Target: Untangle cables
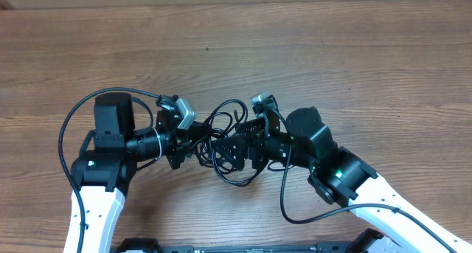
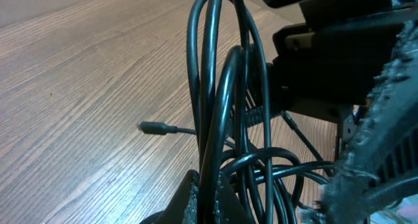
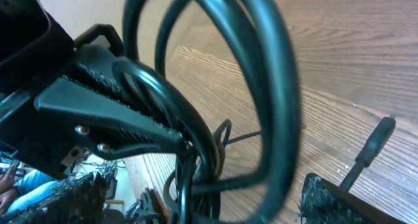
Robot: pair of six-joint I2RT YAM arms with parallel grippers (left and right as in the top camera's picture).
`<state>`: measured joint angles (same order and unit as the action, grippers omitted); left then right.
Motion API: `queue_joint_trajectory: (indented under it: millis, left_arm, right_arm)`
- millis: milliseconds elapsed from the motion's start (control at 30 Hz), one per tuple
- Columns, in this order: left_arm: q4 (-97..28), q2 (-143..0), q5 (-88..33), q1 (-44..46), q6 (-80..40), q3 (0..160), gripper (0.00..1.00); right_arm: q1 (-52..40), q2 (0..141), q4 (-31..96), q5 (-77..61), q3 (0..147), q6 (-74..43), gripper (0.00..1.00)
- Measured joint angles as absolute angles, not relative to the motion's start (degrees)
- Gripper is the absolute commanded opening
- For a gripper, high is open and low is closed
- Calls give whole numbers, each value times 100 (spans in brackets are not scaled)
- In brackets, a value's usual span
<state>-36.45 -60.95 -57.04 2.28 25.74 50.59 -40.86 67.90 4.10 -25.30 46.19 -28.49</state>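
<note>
1. The cables (image 3: 261, 87) were looped nearest the lens, bunched between both arms over the table (image 1: 332, 46).
2. Several strands were pinched by the clenched left gripper (image 2: 206, 201), seemingly as an anchor.
3. The right gripper (image 1: 234, 146) was spread wide around the loops, with nothing gripped.

The surface (image 1: 295, 39) lies open from 10 to 2 o'clock of the cables (image 1: 225, 144), while the left end effector (image 1: 198, 142) at 9 and the right end effector (image 1: 240, 147) at 3 seemingly block those sides.

The cables (image 2: 208, 119) hang above the table (image 1: 295, 46), bunched between left fingers (image 2: 183, 208) and right fingers (image 3: 333, 201)
</note>
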Motion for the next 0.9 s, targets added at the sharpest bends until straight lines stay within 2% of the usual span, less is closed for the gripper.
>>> queue_joint_trajectory:
  millis: [200,267,367,433,500,600,633,900]
  left_arm:
    - [-3688,-6095,-5706,228,2576,5059,4]
    - [-3688,-6095,-5704,228,2576,5059,4]
    - [-3750,-6095,-5605,228,2578,5059,4]
    - [-3800,-6095,-5513,228,2591,5059,4]
    - [-3826,-6095,-5468,228,2593,5059,4]
    - [-3861,-6095,-5437,228,2593,5059,4]
    - [-3870,-6095,-5426,228,2593,5059,4]
    - [-3892,-6095,-5415,228,2593,5059,4]
  right_arm:
    - [-4086,6799,215,-2530,4619,-2847,92]
    - [-4086,6799,217,-2530,4619,-2845,86]
    - [-4086,6799,220,-2532,4619,-2681,64]
    - [-4086,6799,200,-2528,4619,-2565,40]
    - [-4086,6799,193,-2521,4619,-2506,23]
    - [-4080,6799,211,-2512,4619,-2403,6]
    - [-4073,6799,211,-2504,4619,-2392,4]
    - [-4064,6799,220,-2464,4619,-2397,4]
